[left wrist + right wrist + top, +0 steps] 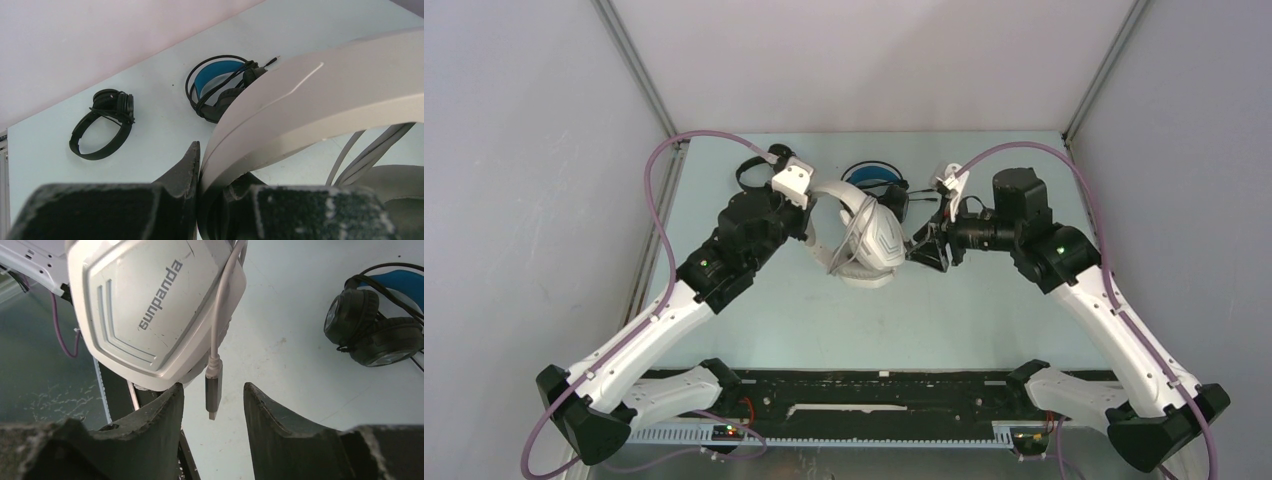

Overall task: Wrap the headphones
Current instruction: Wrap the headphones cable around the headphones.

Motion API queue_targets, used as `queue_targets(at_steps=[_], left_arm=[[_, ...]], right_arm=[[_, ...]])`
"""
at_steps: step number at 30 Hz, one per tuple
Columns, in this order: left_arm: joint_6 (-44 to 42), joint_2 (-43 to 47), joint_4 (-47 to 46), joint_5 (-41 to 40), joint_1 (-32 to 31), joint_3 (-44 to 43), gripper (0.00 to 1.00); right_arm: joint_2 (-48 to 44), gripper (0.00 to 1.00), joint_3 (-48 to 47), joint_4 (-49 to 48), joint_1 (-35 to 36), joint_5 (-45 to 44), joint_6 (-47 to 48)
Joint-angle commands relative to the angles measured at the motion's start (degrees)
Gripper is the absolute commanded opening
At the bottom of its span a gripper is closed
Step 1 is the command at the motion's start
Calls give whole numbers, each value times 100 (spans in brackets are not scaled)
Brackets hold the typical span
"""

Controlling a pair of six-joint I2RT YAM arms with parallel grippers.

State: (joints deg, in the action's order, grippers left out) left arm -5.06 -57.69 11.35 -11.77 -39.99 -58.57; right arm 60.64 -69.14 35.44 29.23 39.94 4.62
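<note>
The pale table (pixel 774 320) fills the middle of the top view, and my two arms reach in from the lower corners toward its upper centre. Between my claws there are the white headphones (pixel 876 245), the largest of the three pairs, with one broad earcup facing the overhead camera.

My left claw (pixel 207 167) is nearly closed. Its two fingers pinch the wide white headband, which sweeps from the lower centre of the left wrist view out to the right edge.

My right claw (pixel 212 392) stands about half open at the bottom of the right wrist view and has hold of nothing. The white earcup marked "sunpanda" fills the upper left above it.

The black headphones with the blue band (pixel 872 175) lie on the table just above the white pair in the top view, near the back edge, with a dark cord looped over them.

The small all-black headphones (pixel 116 104) lie left of centre in the left wrist view, well apart from the blue-banded pair. In the top view they are half hidden behind my left wrist.

The white cord (pixel 222 310) runs down the earcup's face to a grey plug (pixel 213 390), which hangs in the gap between my right fingers and touches neither.
</note>
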Motion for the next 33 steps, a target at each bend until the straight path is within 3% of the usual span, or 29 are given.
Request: queue_targets(at_steps=[1, 10, 16, 25, 33], left_arm=[[203, 179, -582, 178, -17, -298, 0], [127, 163, -534, 151, -12, -281, 0], [65, 171, -499, -88, -17, -261, 0], [-249, 106, -352, -1184, -17, -315, 0], [-358, -74, -195, -1719, -13, -392, 0]], right_arm=[[44, 50, -231, 28, 206, -379, 247], [34, 40, -227, -339, 497, -920, 220], [-224, 0, -227, -530, 485, -1320, 28], [-360, 0, -391, -750, 399, -684, -1297], [-296, 0, -328, -2240, 840, -938, -2882]])
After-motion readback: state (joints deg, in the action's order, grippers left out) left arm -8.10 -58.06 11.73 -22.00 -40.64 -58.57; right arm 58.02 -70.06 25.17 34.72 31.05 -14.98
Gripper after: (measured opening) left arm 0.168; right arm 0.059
